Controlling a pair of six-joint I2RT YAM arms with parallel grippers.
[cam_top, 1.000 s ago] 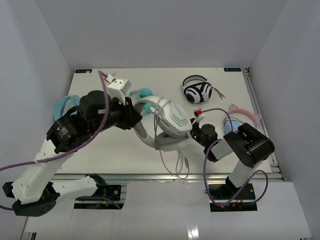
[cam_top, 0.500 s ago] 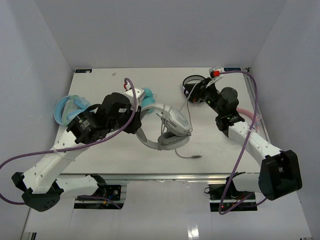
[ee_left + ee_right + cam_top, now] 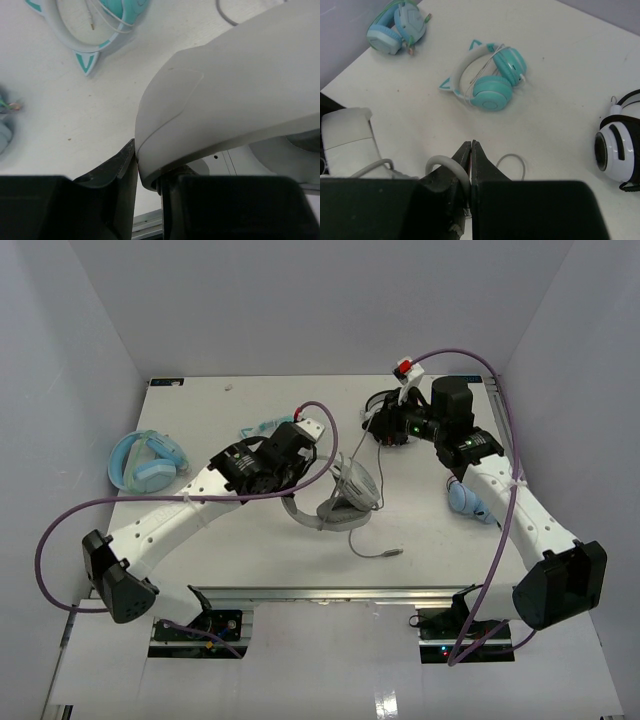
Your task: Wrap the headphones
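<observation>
The light grey headphones [image 3: 345, 490] are at the table's middle, held up above the table. My left gripper [image 3: 298, 483] is shut on their headband, which fills the left wrist view [image 3: 225, 100], with the fingertips [image 3: 125, 165] clamped at its edge. My right gripper [image 3: 376, 430] is beyond the headphones and shut on the thin grey cable [image 3: 444, 164], which loops out beside its jaws. The cable's free end and plug [image 3: 396, 553] lie on the table near the front. The headphones also show at the left edge of the right wrist view [image 3: 347, 135].
Teal cat-ear headphones [image 3: 490, 75] lie at the back centre, partly behind my left arm [image 3: 262, 428]. Pale blue headphones [image 3: 145, 460] sit far left. Black-and-white striped headphones [image 3: 620, 145] lie by my right gripper. Another pale blue pair [image 3: 466, 502] lies under my right arm.
My left arm lowered the headphones. My right arm swung from mid-table to the back with the cable, pulling it up off the table.
</observation>
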